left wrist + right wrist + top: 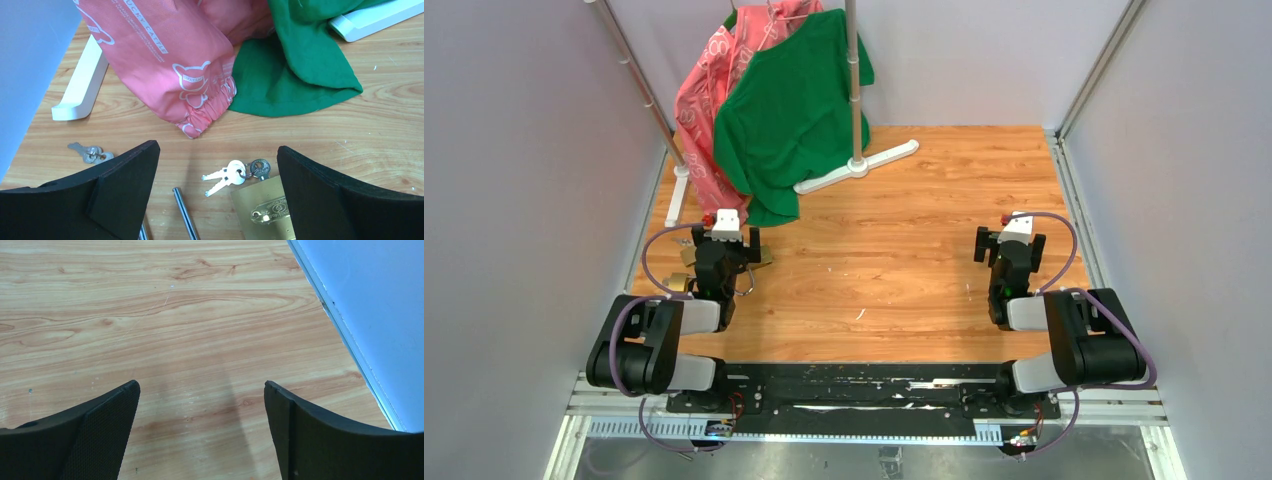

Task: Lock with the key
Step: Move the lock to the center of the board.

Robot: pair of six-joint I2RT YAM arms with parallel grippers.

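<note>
Brass padlock point(263, 209) and key point(227, 176) lay below the released jaws of the left gripper point(218, 150), which we read as lining up a grab; right gripper point(200, 385) hung released, empty.

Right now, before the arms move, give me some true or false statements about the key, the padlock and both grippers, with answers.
1. The left gripper is open and empty. True.
2. The key lies on the table next to the brass padlock. True.
3. The right gripper holds a padlock. False: it is open over the bare table.
4. The green shirt covers the key. False: the shirt lies farther back, apart from it.
</note>
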